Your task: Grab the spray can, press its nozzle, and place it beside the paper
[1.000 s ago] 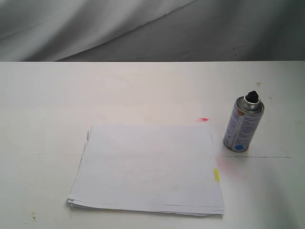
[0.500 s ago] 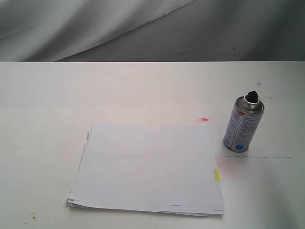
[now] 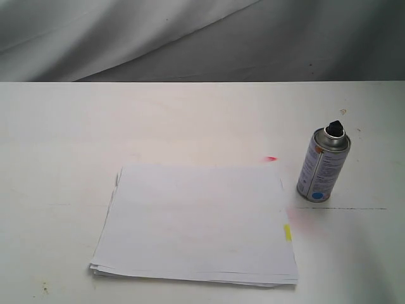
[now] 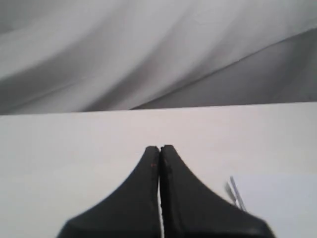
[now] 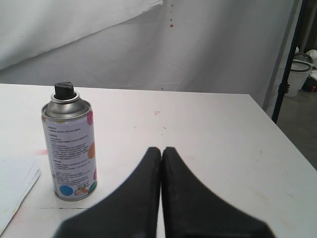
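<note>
Right claw [image 5: 161, 148]: black fingers pressed fully together, holding nothing, well short of the can.
Left claw [image 4: 159, 148]: black fingers also closed tip to tip, empty, hanging over bare white surface [image 3: 190, 114] near a corner of the paper.
Spray can [image 3: 323, 164]: small silver metal cylinder with a white label, coloured dots and a blue circle; it stands on the surface just to the right of the paper, apart from it, in the exterior view.
Axis: the can's long axis is vertical, base down, and it looks steady.
Nozzle [image 3: 335, 128]: small black plastic button on the silver rim, pointing upward; which way its outlet faces is too small to tell.
Paper [image 3: 196, 221]: flat stack of plain white sheets with uneven edges and a yellow tab on the side nearest the can.
Risk: closed fingers would shove the tall narrow can over instead of straddling it, so they must open first.
Risk: a grip high on the smooth metal could let it slip or tilt.
Risk: with the outlet's direction unknown, pressing could spray onto the sheets.
</note>
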Tool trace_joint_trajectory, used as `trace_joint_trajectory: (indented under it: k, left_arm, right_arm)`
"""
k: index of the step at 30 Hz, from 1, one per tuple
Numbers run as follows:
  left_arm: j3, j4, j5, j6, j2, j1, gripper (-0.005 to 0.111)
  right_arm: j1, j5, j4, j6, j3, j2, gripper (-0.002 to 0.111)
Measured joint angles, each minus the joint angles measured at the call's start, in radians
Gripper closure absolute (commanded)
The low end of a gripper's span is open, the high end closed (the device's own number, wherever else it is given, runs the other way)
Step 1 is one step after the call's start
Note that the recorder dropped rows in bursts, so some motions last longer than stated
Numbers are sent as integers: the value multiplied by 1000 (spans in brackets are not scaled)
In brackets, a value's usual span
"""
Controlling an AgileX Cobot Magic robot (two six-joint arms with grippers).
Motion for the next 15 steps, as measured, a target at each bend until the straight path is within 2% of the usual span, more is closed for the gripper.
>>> trace_joint_trajectory:
  k: [2, 6, 15]
  left_arm:
    - [35, 66, 0, -61, 0, 0, 107]
    - [94, 107, -6, -119, 0, 0, 107]
    - [96, 155, 0, -139, 0, 0, 107]
  right_arm:
    - [0, 0, 0, 0, 0, 0, 108]
    - [0, 0, 0, 0, 0, 0, 108]
    - [0, 0, 0, 0, 0, 0, 108]
